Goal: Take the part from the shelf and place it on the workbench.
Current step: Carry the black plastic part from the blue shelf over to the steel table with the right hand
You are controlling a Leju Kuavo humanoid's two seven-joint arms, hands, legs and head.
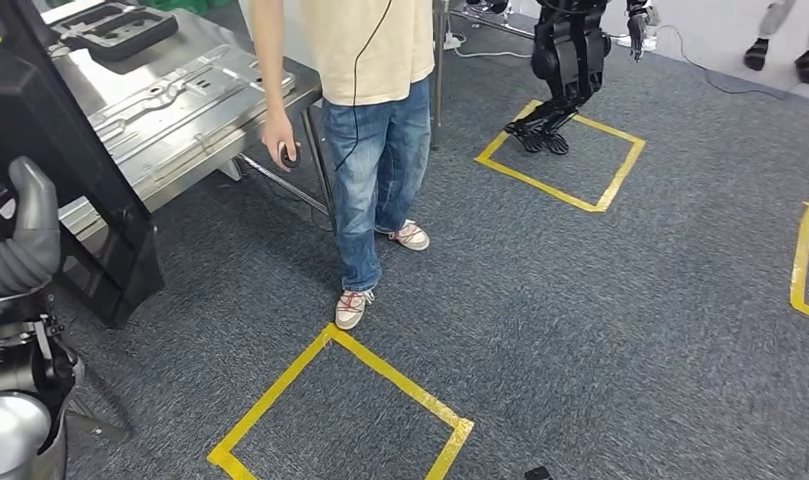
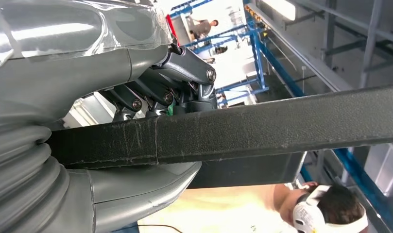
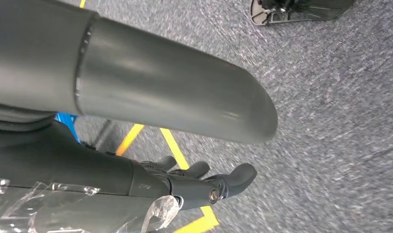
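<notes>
The part (image 1: pixel 75 170) is a long black moulded panel standing upright at the far left in the head view. My left hand (image 1: pixel 25 235) grips its near edge, with the grey thumb wrapped over it. In the left wrist view the part (image 2: pixel 272 126) runs as a dark bar across the picture, pinched between the thumb (image 2: pixel 136 189) and the dark fingers (image 2: pixel 184 77) of my left hand (image 2: pixel 87 97). Just beyond it stands the metal workbench (image 1: pixel 195 95). My right hand (image 3: pixel 204 182) hangs over the carpet, fingers loosely apart and holding nothing.
A person (image 1: pixel 375 150) in jeans stands close to the workbench's corner with a small black device (image 1: pixel 288 155) in one hand. Another black part (image 1: pixel 115 28) lies on the bench. Yellow tape squares (image 1: pixel 340 410) mark the carpet. Another robot (image 1: pixel 568 70) stands farther off.
</notes>
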